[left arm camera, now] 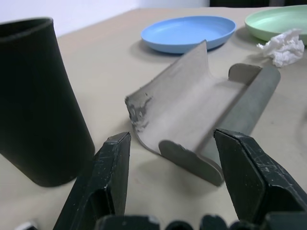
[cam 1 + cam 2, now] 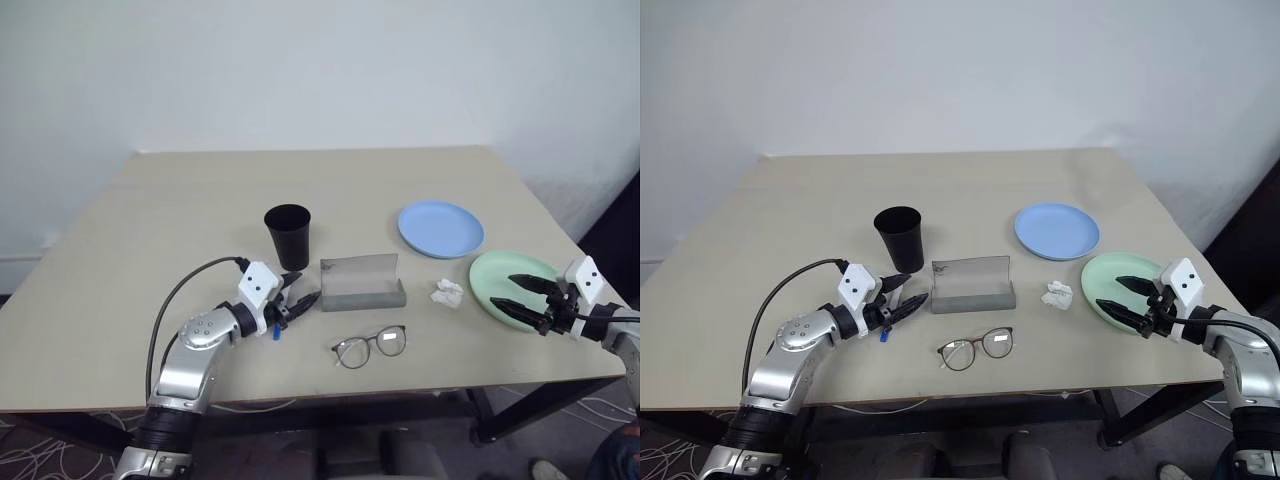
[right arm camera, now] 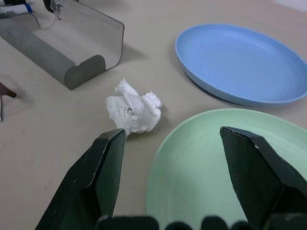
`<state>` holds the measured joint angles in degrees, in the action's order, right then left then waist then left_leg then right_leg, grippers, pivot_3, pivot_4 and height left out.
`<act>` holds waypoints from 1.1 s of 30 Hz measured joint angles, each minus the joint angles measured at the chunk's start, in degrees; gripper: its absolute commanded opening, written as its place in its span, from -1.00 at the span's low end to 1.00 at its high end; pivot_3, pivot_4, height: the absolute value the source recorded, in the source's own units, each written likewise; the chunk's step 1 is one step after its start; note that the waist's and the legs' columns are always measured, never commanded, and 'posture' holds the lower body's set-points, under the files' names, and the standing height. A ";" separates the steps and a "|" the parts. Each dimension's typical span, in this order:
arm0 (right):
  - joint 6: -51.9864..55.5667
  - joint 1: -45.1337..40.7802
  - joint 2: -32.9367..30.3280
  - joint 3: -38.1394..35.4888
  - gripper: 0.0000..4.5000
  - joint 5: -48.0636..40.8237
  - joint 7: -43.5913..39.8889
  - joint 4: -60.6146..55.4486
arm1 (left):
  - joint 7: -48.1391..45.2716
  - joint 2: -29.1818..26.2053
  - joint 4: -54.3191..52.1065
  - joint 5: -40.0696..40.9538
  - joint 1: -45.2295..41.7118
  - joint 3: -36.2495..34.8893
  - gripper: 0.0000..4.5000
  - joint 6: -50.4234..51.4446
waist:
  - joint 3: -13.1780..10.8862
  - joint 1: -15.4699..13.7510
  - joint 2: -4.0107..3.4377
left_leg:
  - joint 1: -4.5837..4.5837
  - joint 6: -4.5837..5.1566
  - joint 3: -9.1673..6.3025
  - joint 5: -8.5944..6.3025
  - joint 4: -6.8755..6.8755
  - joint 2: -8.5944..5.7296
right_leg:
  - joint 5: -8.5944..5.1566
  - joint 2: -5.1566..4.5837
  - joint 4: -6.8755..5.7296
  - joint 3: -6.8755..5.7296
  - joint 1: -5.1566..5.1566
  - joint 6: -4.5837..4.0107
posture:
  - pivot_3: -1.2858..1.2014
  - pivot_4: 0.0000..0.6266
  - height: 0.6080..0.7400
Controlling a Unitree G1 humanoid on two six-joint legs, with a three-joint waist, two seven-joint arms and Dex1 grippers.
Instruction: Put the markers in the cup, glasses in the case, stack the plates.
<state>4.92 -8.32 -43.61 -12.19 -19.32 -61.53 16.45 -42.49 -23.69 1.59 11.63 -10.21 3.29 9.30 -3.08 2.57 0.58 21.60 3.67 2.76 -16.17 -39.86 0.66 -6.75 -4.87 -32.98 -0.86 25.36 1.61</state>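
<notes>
While both fingers gape wide, the marker (image 2: 883,335) seemingly lies beneath the left gripper (image 2: 902,297).

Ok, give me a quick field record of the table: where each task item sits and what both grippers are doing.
cup: upright on the table, nothing seen inside
case: lid open, no glasses inside, right of the cup
glasses: on the table in front of the case
marker: on the table under the left gripper, mostly hidden
blue plate: flat, apart from the green one
green plate: flat, not stacked
tissue: between case and green plate
left gripper: open, holding nothing
right gripper: open, over the green plate
</notes>
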 measured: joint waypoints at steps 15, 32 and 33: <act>7.49 -0.30 0.09 3.18 0.52 1.46 4.05 -3.68 | -1.34 1.63 0.48 0.35 -1.04 0.65 0.27 -0.82 | 0.00 -0.02 0.00 | 0.02 0.01 -0.01 0.00 -0.01 -0.01 | 0.00 0.00 0.00 0.00 0.01 0.00 | 0.03 -1.00 0.89; 30.16 -6.41 -6.78 14.10 0.52 7.83 5.29 -10.11 | -2.29 3.27 -1.00 0.77 -0.82 2.31 0.27 -0.39 | -0.01 -0.02 0.02 | 0.04 0.01 -0.02 0.00 -0.02 -0.04 | 0.00 -0.01 0.00 -0.03 0.03 0.00 | 0.03 -1.00 0.89; 31.33 -7.05 -6.80 14.37 0.52 7.99 5.30 -10.11 | -2.44 3.34 -1.04 0.94 -0.82 2.31 0.27 -0.37 | -0.01 -0.02 0.01 | 0.04 0.01 -0.02 0.00 -0.02 -0.05 | 0.00 -0.01 0.00 -0.03 0.03 0.00 | 0.03 -1.00 0.89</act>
<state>36.25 -15.37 -50.40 2.18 -11.33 -56.23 6.35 -44.93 -20.34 0.55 12.56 -11.04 5.60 8.93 -3.09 2.55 0.59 21.64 3.67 2.74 -16.17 -39.88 0.60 -6.75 -4.88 -32.98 -0.89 25.39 1.61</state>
